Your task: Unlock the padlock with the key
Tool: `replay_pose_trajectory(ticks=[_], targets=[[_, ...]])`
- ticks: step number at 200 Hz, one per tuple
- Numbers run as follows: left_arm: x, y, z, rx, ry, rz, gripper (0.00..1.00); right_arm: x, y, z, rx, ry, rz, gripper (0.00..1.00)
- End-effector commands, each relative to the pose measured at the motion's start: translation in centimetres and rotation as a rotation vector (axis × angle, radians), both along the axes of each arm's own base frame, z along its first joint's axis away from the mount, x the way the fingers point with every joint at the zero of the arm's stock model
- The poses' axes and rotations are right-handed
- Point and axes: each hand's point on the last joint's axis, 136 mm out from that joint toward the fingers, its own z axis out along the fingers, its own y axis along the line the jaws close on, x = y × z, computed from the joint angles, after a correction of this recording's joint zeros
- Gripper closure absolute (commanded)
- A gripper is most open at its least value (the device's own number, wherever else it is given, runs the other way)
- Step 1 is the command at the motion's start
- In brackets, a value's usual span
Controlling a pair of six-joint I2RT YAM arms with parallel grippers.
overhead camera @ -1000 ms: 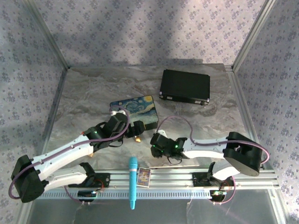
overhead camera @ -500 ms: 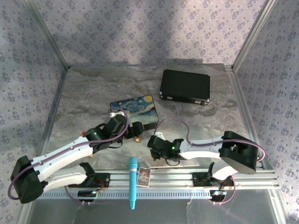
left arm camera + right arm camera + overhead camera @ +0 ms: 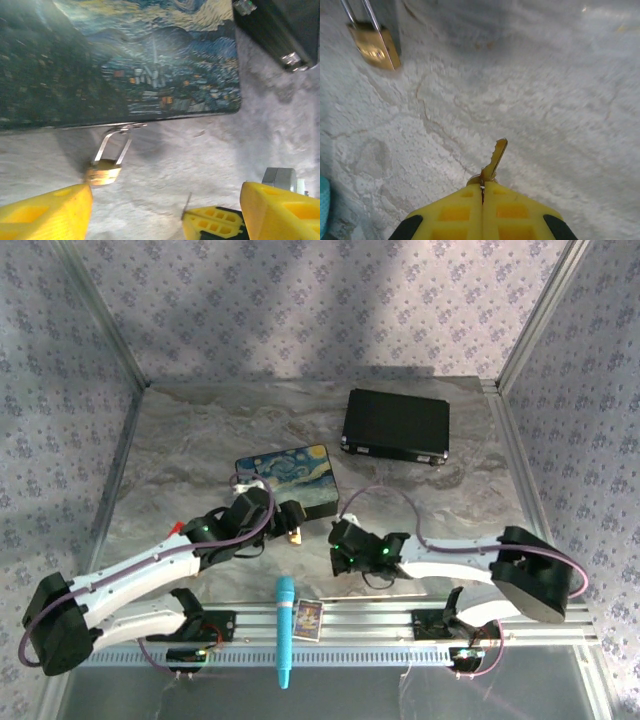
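The key (image 3: 495,157) is a thin, stiff metal sliver, v. light and slick. It could pivot or slip between pads, so it's best pinched by the bow w/ the blade free. The right gripper (image 3: 482,187) has it that way: jaws clenched on the bow, toothed blade poking out ahead of the fingertips.

The padlock (image 3: 372,47) is tiny, brass and rigid, but hangs loose on its shackle. I judge it'll swing off if the key pushes it, so it needs steadying across the body's flat faces. From the right gripper it lies ahead and well to the left, apart from the key tip, w/ bare marbled tabletop (image 3: 545,100) between.

The left gripper (image 3: 167,207) is spread wide, gripping nothing. The padlock sits just ahead of one finger's tip, its shackle hooked thru the hasp of the Starry Night box (image 3: 150,65). Can't tell which way the keyhole faces.
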Motion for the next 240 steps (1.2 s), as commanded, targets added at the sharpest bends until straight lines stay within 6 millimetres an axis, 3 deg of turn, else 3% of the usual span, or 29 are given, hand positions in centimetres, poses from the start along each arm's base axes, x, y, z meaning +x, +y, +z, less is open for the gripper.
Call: replay_pose_trajectory(ticks=[1, 42, 68, 88, 126, 185, 240], targets=[[0.3, -3.2, 1.9, -0.237, 0.014, 0.034, 0.24, 0.4, 0.2, 1.7, 0.064, -0.053, 0.123, 1.0], [1.1, -4.8, 5.0, -0.356, -0.01, 0.073, 0.29, 0.5, 0.6, 6.6, 0.241, -0.101, 0.278, 1.0], [1.1, -6.7, 4.6, -0.374, 0.03, 0.034, 0.3, -0.1, 1.0, 9.9, 0.288, -0.15, 0.391, 1.0], [1.0, -8.3, 4.4, -0.37, 0.045, -0.023, 0.34, -0.4, 1.4, 11.2, 0.3, -0.157, 0.448, 1.0], [0.6, -9.8, 4.3, -0.365, 0.067, -0.088, 0.38, -0.3, 1.7, 11.9, 0.302, -0.172, 0.467, 1.0], [0.4, -8.5, 2.7, -0.317, 0.094, -0.044, 0.63, 0.9, 1.4, 12.1, 0.289, -0.185, 0.402, 1.0], [0.0, -8.2, 2.3, -0.299, 0.104, -0.054, 0.76, 2.2, 0.8, 12.1, 0.295, -0.184, 0.342, 1.0]])
